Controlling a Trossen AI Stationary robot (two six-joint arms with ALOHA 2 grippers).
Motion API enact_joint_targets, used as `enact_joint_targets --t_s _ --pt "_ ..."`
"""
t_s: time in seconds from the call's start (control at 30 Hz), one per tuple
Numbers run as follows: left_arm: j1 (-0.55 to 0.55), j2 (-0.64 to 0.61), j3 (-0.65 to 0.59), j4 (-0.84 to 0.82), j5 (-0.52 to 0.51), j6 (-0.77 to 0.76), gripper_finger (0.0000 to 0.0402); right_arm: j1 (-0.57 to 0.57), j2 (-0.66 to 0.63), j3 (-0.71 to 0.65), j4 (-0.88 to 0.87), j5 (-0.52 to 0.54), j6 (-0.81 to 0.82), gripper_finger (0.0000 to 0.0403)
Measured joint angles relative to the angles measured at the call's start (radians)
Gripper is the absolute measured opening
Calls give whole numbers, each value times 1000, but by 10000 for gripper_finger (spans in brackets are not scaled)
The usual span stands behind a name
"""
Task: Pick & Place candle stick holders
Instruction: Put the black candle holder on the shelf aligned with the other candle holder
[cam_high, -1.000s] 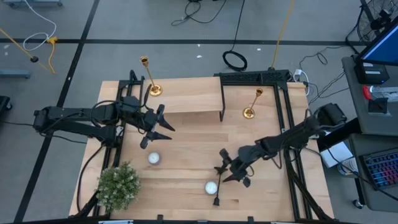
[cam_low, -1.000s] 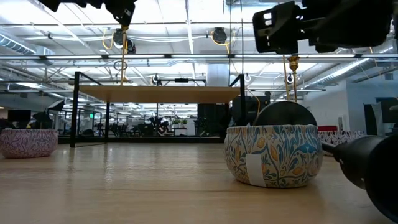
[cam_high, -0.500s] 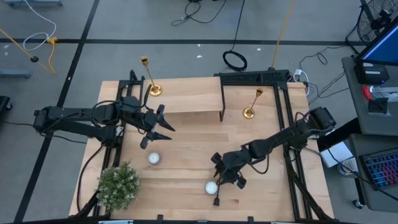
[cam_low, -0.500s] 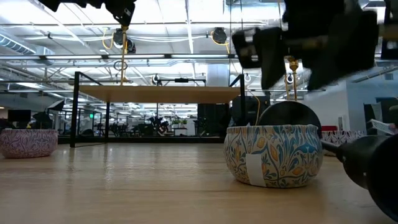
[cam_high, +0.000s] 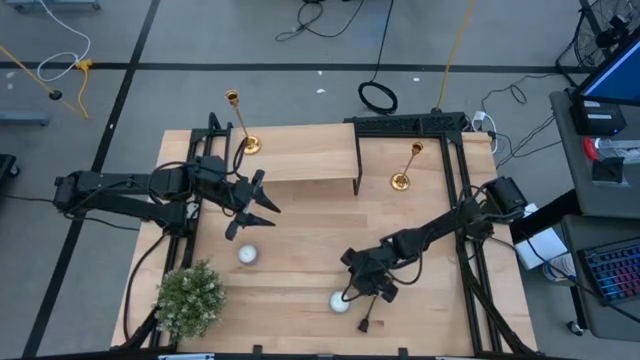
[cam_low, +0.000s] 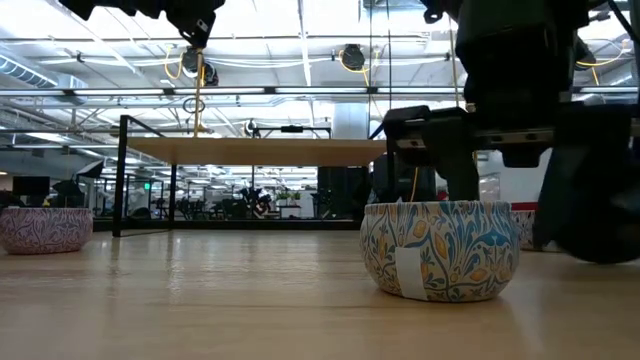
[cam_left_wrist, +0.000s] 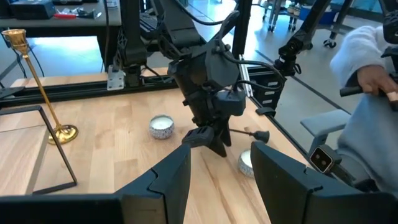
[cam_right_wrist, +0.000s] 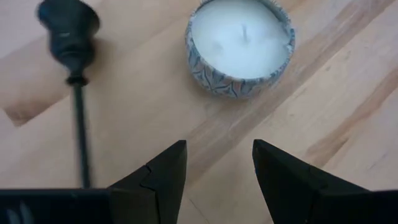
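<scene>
The black candlestick lies flat on the table near the front edge. Its cup end and thin stem show in the right wrist view. My right gripper is open and low over the table, between this candlestick and a white tealight; the stem runs past the outer side of one finger. One gold candlestick stands upright at the far left and another at the far right. My left gripper is open and empty, held above the table's left half. My right gripper has nothing between its fingers. The black candlestick's stem runs close along the outer side of one finger and goes out of sight behind the gripper's body. I cannot tell whether they touch.
A raised wooden shelf on a black frame spans the far middle. A second tealight sits left of centre, and a bushy green plant stands at the near left corner. In the left wrist view a person's sleeve shows beyond the table.
My right gripper has come down, ending just behind the tealight in the low view. The black candlestick has shifted a little toward the right on the table, still lying flat.
</scene>
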Motion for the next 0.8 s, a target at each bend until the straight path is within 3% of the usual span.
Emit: enact_joint_targets --t_s 0.17,0.4,0.53,0.8 --pt "0 0 0 0 0 0 175 1 -82 0 -13 28 -1 180" --pt "0 0 0 0 0 -2 175 121 -289 1 -223 78 284 177" --pt "0 0 0 0 0 -15 175 250 -299 -1 -314 154 478 171" --pt "0 0 0 1 -32 -55 175 379 -248 -2 -329 167 704 169"
